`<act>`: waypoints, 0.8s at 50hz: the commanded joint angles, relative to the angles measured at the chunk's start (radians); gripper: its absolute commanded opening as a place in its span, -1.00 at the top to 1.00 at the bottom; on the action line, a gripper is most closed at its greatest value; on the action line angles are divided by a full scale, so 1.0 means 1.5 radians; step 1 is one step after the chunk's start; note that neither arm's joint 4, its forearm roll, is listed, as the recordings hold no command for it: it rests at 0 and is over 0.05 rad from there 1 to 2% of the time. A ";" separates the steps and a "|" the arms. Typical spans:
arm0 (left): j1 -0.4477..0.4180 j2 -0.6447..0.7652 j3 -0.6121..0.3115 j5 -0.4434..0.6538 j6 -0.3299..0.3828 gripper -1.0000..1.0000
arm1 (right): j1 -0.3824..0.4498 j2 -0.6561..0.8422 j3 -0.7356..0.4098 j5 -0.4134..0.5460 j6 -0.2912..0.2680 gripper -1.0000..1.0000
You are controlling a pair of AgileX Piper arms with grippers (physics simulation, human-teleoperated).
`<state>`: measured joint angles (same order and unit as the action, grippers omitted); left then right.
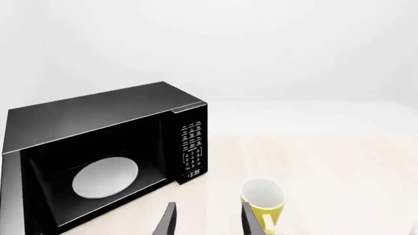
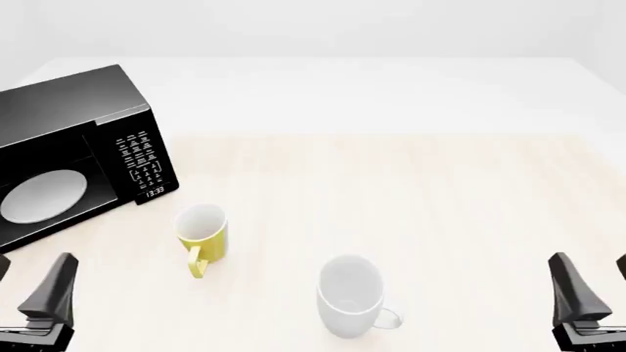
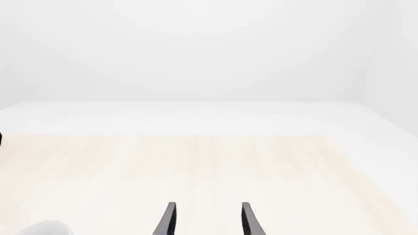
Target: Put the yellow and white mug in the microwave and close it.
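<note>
While the microwave [image 2: 73,150] stands with its cavity exposed and its white turntable plate [image 2: 41,196] showing, the yellow and white mug [image 2: 202,233] sits upright on the table [image 2: 440,198], outside the microwave and just in front of its keypad panel [image 2: 143,161], with a small gap between the two. The mug's white inside faces up and its yellow handle [image 2: 199,262] points away from the microwave, toward the near edge of the table. The door cannot be made out in any view, though the cavity is plainly open to the front. A small clock display [image 2: 155,192] glows at the foot of the keypad.

The larger white mug [image 2: 350,295] stands farther from the microwave than the yellow one, well apart from it and also upright.

The left gripper [image 1: 207,220] hangs empty near the microwave's front, fingers spread wide, with the yellow mug just past one fingertip in the left wrist view. The right gripper [image 3: 207,220] sits far from the microwave on the opposite side of the table, fingers likewise parted and holding nothing.
</note>
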<state>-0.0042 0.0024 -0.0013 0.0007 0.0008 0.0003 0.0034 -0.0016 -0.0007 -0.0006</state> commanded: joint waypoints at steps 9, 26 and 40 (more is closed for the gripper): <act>-0.026 0.000 -0.001 0.005 0.011 -1.00 | 0.000 0.003 -0.002 -0.001 0.001 -1.00; -0.089 -0.001 -0.001 0.017 0.039 -1.00 | 0.000 0.003 -0.002 -0.001 0.001 -1.00; -0.109 0.001 -0.013 0.087 0.001 -1.00 | -0.001 0.003 -0.002 -0.001 0.001 -1.00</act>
<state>-0.1432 0.0024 -0.0075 0.0720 0.0308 -0.0004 0.0076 -0.0042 -0.0019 0.0004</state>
